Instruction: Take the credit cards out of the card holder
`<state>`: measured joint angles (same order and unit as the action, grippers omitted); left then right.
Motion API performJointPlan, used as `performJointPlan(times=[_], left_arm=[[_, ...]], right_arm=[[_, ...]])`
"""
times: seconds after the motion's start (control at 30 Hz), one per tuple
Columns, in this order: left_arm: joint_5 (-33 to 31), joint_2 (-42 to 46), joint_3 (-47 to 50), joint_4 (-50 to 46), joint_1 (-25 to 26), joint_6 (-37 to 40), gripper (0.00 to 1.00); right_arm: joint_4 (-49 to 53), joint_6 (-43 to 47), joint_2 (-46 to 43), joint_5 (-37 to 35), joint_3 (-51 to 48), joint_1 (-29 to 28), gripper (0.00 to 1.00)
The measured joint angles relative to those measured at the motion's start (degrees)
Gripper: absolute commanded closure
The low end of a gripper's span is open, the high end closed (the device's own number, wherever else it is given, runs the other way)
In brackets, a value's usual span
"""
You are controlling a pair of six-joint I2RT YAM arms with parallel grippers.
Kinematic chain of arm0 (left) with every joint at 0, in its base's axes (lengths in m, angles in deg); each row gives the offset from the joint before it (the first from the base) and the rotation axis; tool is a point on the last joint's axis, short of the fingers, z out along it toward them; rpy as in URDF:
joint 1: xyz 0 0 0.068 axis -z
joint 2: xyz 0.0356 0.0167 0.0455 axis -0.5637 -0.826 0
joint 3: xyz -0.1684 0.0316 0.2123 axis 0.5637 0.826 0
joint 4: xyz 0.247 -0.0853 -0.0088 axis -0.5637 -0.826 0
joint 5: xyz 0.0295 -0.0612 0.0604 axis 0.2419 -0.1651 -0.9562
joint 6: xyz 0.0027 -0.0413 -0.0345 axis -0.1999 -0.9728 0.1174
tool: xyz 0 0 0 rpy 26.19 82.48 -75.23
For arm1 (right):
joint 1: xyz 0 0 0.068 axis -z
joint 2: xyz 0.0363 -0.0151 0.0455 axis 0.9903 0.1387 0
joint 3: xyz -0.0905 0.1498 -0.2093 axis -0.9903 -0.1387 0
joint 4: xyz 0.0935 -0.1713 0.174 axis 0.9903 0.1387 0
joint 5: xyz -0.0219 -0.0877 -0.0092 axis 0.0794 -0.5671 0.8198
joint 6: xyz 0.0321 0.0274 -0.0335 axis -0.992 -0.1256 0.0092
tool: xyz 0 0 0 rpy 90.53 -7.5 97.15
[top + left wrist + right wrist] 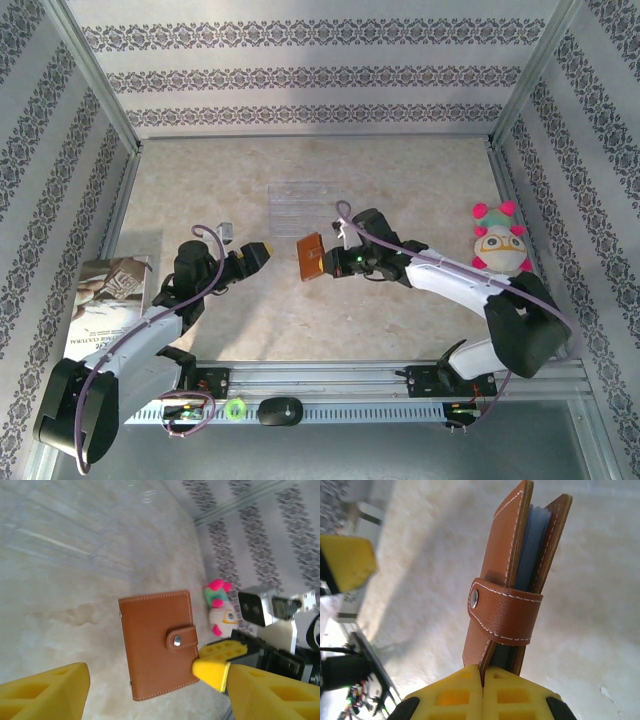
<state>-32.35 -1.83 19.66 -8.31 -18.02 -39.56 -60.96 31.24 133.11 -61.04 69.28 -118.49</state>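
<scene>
My right gripper [335, 262] [482, 674] is shut on the lower edge of one cover of the brown leather card holder [311, 257] [510, 555] and holds it upright above the table. Its snap tab [506, 616] is fastened, and grey-blue lining [532, 545] shows between the covers. The credit cards are hidden inside. My left gripper [258, 254] [145, 680] is open, just left of the card holder [159, 642], facing its snap side without touching it. One of its yellow fingertips [347, 560] appears in the right wrist view.
A clear ridged plastic tray [300, 205] lies on the table behind the card holder. A plush toy [497, 240] [220, 607] stands at the right wall. A printed booklet [108, 300] lies at the left edge. Patterned walls enclose the table.
</scene>
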Motion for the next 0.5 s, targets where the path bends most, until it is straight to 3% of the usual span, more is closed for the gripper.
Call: performJointPlan(times=[0.23,0.5], left_arm=[[4.3,-4.4,0.4,14.5,0.3,-3.7,0.42],[7.8,-12.3,0.4,31.7,1.3,-10.7,0.42]], right_arm=[[-4.1,-1.4,-5.7,5.9,2.3,1.1,1.00],[-11.1,-6.1,-6.4,12.0,3.1,1.1,1.00]])
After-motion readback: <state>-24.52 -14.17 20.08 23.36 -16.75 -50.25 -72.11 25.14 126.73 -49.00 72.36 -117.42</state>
